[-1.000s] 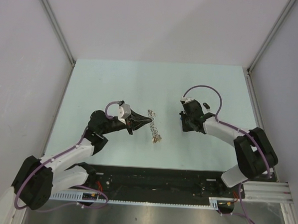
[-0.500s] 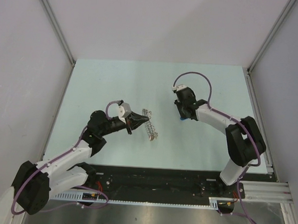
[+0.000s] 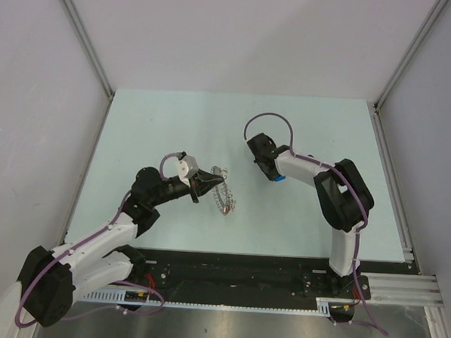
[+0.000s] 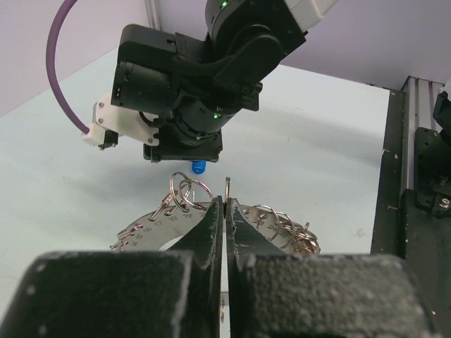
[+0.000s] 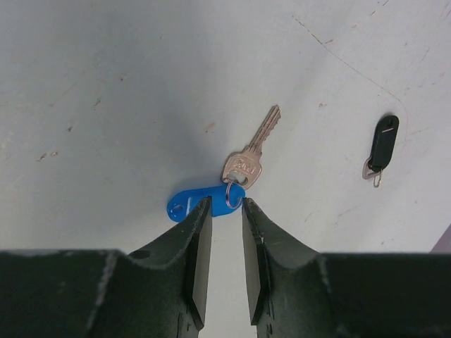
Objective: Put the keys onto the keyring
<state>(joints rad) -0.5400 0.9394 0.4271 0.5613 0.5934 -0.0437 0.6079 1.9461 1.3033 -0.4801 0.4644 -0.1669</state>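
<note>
My left gripper (image 3: pixel 217 184) is shut on one wire loop of the keyring (image 3: pixel 225 198), a silvery arc hung with small rings, and holds it just left of the table's middle. In the left wrist view the jaws (image 4: pixel 227 202) pinch an upright loop of the keyring (image 4: pixel 151 222). My right gripper (image 3: pixel 273 174) is open, pointing down over the blue key (image 3: pixel 280 179). In the right wrist view its fingertips (image 5: pixel 225 208) flank the ring end of the blue key (image 5: pixel 197 203), which lies flat. The black key (image 5: pixel 382 144) lies apart to the right. The yellow key does not show clearly.
The right arm's wrist (image 4: pixel 204 91) hangs to the right of the keyring, with the blue key (image 4: pixel 199 167) under it. Grey walls bound the table on three sides. A black rail (image 3: pixel 242 276) runs along the near edge.
My right gripper has turned and moved towards the table's far side and now stands over the blue key. My left gripper has shifted the keyring a little; it stays shut on it.
</note>
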